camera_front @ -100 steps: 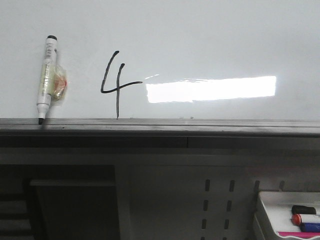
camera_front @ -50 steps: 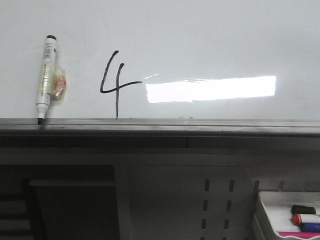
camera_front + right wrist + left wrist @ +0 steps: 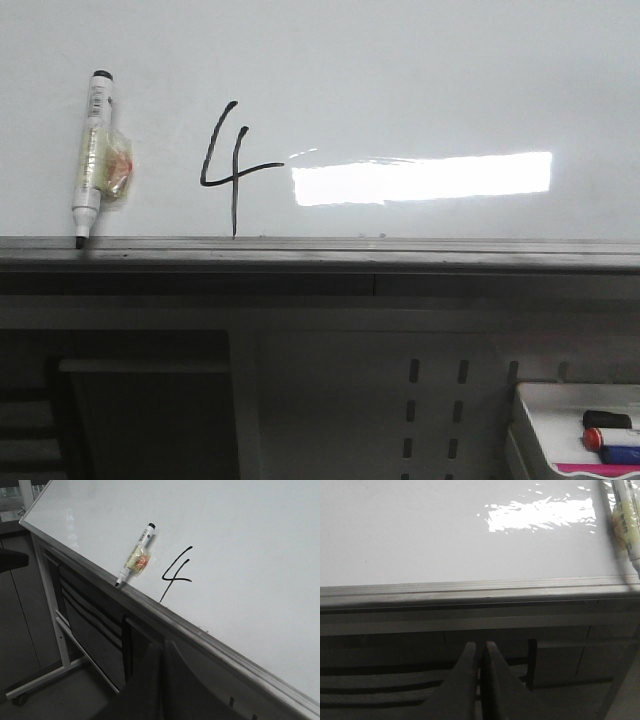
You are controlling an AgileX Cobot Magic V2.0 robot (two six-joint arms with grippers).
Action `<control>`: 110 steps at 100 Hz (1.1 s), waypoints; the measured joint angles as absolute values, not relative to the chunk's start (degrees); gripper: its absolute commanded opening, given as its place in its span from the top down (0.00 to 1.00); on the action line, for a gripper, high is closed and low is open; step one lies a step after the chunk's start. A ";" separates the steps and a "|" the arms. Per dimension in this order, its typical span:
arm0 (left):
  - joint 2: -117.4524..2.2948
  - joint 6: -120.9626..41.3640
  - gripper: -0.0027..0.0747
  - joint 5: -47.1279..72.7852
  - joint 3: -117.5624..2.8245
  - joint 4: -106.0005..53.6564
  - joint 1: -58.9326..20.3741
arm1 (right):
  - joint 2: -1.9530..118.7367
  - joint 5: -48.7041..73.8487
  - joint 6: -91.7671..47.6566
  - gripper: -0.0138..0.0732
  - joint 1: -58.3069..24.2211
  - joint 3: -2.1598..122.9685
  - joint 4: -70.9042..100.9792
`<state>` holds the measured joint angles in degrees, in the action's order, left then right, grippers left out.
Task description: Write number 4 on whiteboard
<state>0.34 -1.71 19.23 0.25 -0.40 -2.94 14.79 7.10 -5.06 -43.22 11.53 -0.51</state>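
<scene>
A black open-topped number 4 (image 3: 232, 165) is drawn on the glossy whiteboard (image 3: 420, 70), just above its grey lower edge; it also shows in the right wrist view (image 3: 175, 575). A white marker pen (image 3: 92, 155) with a taped wad lies on the whiteboard left of the 4, uncapped black tip down at the edge. It shows in the right wrist view (image 3: 134, 555) and partly in the left wrist view (image 3: 626, 515). My left gripper (image 3: 480, 647) is shut and empty, below the whiteboard's edge. My right gripper (image 3: 162, 647) is shut and empty, also below the edge. Neither gripper shows in the front view.
A small white tray (image 3: 575, 430) with black, red and blue markers sits at the lower right, below the board. A dark panel and slotted metal frame (image 3: 435, 410) hang under the board's edge (image 3: 320, 252). A strong light glare (image 3: 420, 178) lies right of the 4.
</scene>
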 measured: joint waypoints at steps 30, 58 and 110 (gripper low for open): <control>0.34 -1.76 0.99 19.23 0.25 -0.40 -2.94 | 14.79 6.49 -5.06 0.92 -36.71 9.26 -0.51; 0.34 -1.76 0.99 19.23 0.25 -0.40 -2.94 | 14.55 4.80 -4.25 0.92 -11.20 4.40 -0.65; 0.34 -1.76 0.99 19.23 0.25 -0.40 -2.94 | -0.49 15.06 0.83 0.92 2.78 -0.90 -4.98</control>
